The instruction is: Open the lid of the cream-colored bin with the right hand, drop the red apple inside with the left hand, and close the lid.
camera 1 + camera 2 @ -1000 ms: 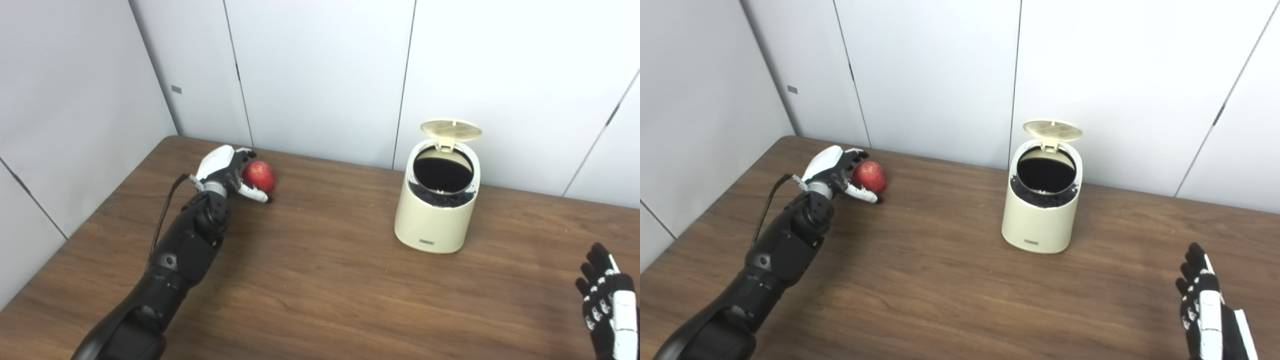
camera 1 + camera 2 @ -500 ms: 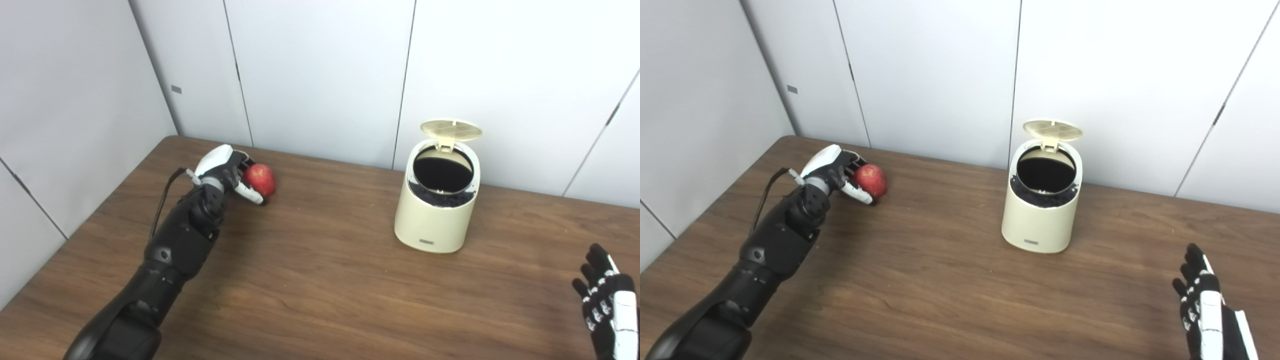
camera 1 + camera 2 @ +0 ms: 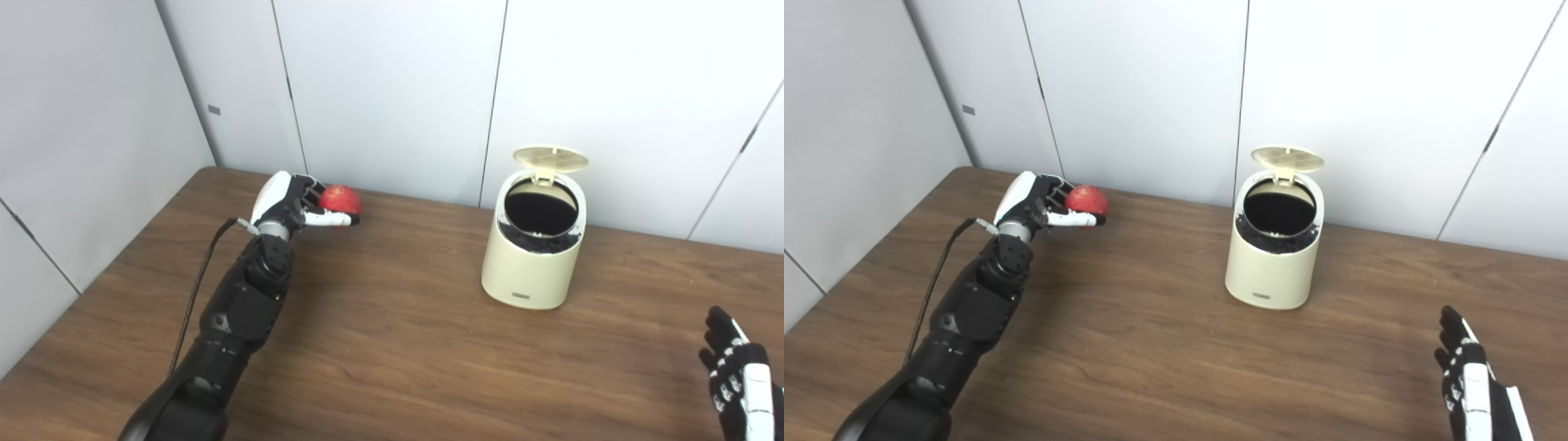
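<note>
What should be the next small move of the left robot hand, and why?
Probably it should carry the red apple to the right, until it is above the opening of the cream-colored bin. The left robot hand is shut on the apple and holds it up off the table, the lid stands open, and the right robot hand waits open, far from the bin.

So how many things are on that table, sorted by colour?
Red: 1, the apple, held in the left hand.
Cream: 1, the bin, its lid standing open.
Total: 2.
</note>
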